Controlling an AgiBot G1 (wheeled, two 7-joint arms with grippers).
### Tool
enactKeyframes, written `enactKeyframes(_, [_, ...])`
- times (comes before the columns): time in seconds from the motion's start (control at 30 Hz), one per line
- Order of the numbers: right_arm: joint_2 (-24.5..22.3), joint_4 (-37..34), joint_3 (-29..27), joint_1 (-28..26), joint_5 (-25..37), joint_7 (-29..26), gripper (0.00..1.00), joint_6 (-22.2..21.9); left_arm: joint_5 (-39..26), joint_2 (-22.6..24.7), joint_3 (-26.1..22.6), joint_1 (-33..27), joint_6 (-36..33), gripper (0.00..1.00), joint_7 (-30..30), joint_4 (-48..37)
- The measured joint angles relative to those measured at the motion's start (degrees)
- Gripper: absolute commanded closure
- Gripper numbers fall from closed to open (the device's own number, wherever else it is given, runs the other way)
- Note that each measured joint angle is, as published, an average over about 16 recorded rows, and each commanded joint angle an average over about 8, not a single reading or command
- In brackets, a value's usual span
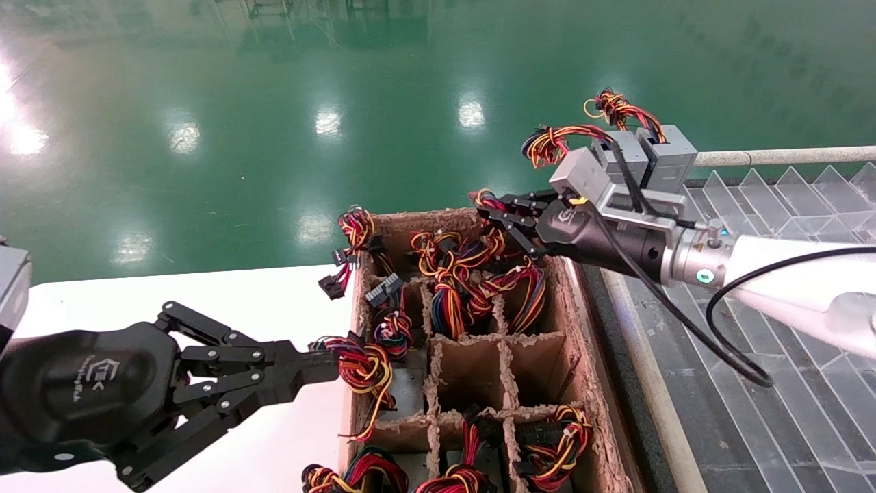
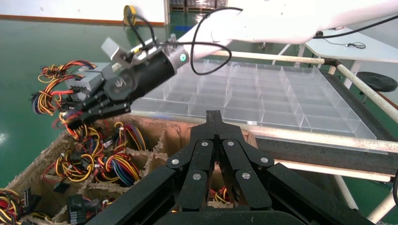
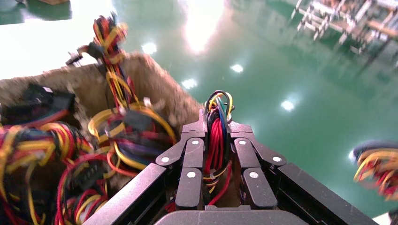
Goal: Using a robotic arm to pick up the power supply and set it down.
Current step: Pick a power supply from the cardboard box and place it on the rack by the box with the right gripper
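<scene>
Left tool (image 1: 321,366) sits nearest, fingers pressed together, empty. Right tool (image 3: 217,129) is clamped on the power supply's wire bundle (image 3: 217,136) over the cardboard crate (image 1: 582,383). The wires look floppy, the box likely heavy; gripping the casing seems safer.

The head view looks forward and down over the cardboard divider box (image 1: 472,356), fairly near. The left wrist view looks along its own fingers (image 2: 213,140) across that box (image 2: 155,136). The right wrist view sits close above its far corner (image 3: 155,84). All three share the box.

Factory floor, glossy green epoxy floor (image 1: 274,137), partitioned cardboard crate (image 1: 472,370) of wired parts
</scene>
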State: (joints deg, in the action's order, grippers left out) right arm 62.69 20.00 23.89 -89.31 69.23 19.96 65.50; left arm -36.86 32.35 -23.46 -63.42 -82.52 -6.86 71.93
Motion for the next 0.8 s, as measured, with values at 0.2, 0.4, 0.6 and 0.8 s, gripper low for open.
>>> enactKeyframes(0.2, [-1.8,5.8,-0.5,-1.4,-0.3,0.1,1.0,1.1,0.0,0.0,0.0,0.0,0.0,1.0,0.0,0.0])
enactKeyframes(0.4, [-4.2,13.5,-1.0,-3.1,-0.2,-1.1,1.0,0.6,0.0,0.0,0.0,0.0,0.0,1.0,0.0,0.0])
enactKeyframes(0.6, [-6.9,21.7,-1.5,-4.9,0.8,-3.4,1.0,-1.3,0.0,0.0,0.0,0.0,0.0,1.0,0.0,0.0])
enactKeyframes(0.8, [-9.8,29.0,-1.8,-6.4,2.7,-5.8,1.0,-4.3,0.0,0.0,0.0,0.0,0.0,1.0,0.0,0.0])
